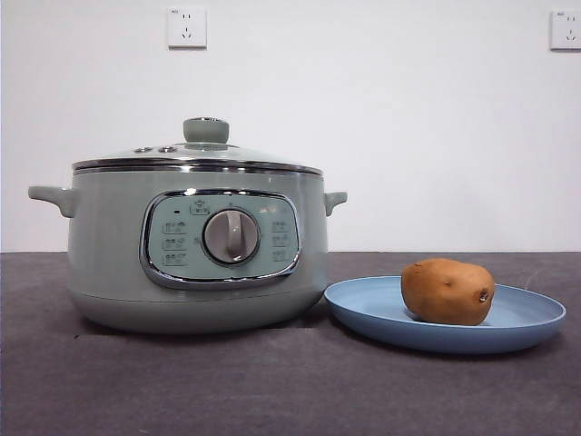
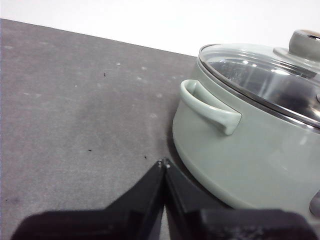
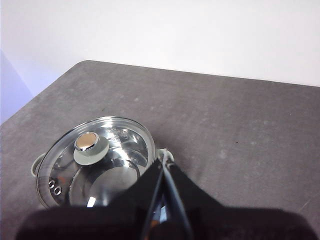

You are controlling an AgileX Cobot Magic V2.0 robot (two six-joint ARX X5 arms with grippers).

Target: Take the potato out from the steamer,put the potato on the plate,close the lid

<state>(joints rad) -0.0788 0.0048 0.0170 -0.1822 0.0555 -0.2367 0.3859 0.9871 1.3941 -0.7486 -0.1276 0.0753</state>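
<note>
On the wide shallow light-blue plate [image 1: 531, 320], well away from both pincers, lies the oval brown-orange potato [image 1: 448, 291], resting a little in from the rim with one dark eye facing the front camera. Just beside the plate stands the large round pale green steamer [image 1: 109, 254], and the domed glass lid [image 1: 195, 159] with its chrome rim and pale green knob already sits on top, so by my judgement every step of the task looks finished. The left pincer [image 2: 163, 162] has its black jaws pressed together and holds nothing; it hangs low over the dark grey surface [image 2: 75, 125], with the steamer's side handle near and ahead of its tips. The right pincer [image 3: 163, 156] is likewise pressed together and empty, high above the steamer, with the lid's knob below and to one side of its tips. From here the risks are small but real. The left pincer is close to the handle, so a careless swing as that arm pulls away could nudge the steamer, and since the plate's rim lies so close to the steamer's base, the plate might be shoved and the potato could roll. The right pincer, if it dropped instead of lifting, could strike the glass or catch the knob and knock the lid askew. Whether the lid is seated evenly all round cannot be told from these views; the front view shows its rim level.
</note>
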